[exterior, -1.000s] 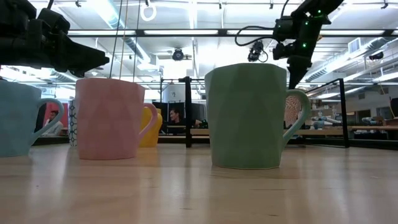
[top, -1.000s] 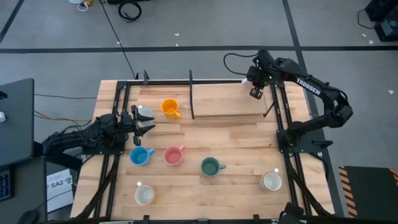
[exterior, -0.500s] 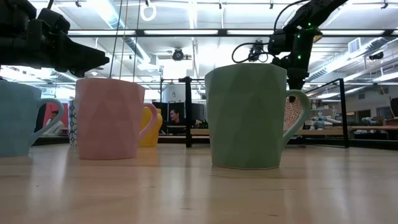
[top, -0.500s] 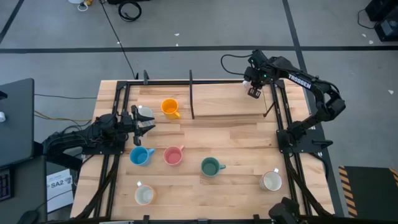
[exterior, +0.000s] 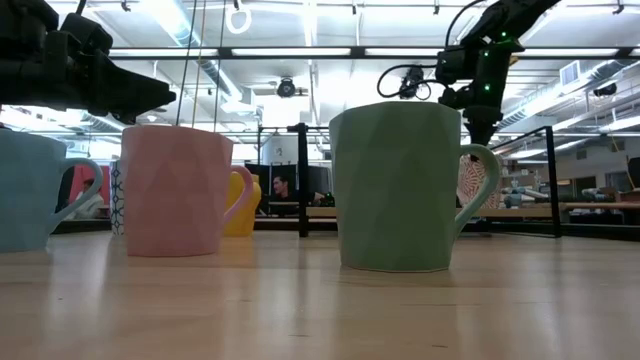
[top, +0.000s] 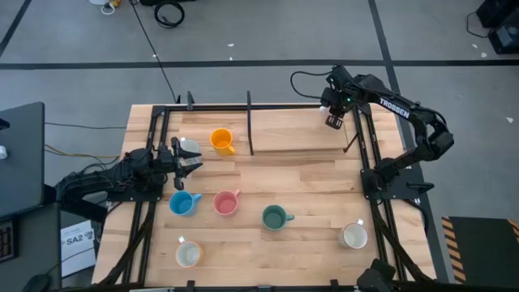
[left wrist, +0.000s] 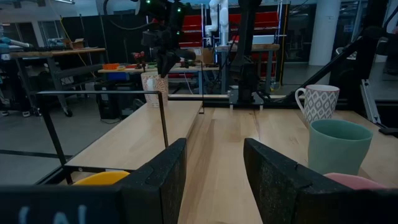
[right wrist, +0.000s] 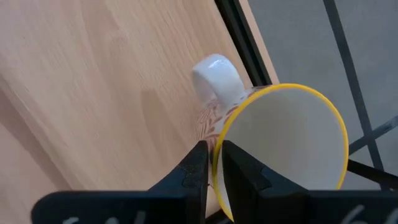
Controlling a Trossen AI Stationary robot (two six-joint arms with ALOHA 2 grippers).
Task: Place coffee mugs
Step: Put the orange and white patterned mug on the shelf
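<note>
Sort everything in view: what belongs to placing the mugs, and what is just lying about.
Job:
orange mug, light blue mug, pink mug, teal-green mug, left white mug, right white mug, yellow-rimmed mug pinched by the right gripper, left gripper open by the orange mug.

Lying about:
coiled cable on the floor, dark screen, SA2 sheet.

Orange (top: 220, 139), blue (top: 183, 203), pink (top: 225, 202) and teal (top: 274, 216) mugs stand upright; white ones (top: 353, 236) sit nearer the table's edges.
</note>
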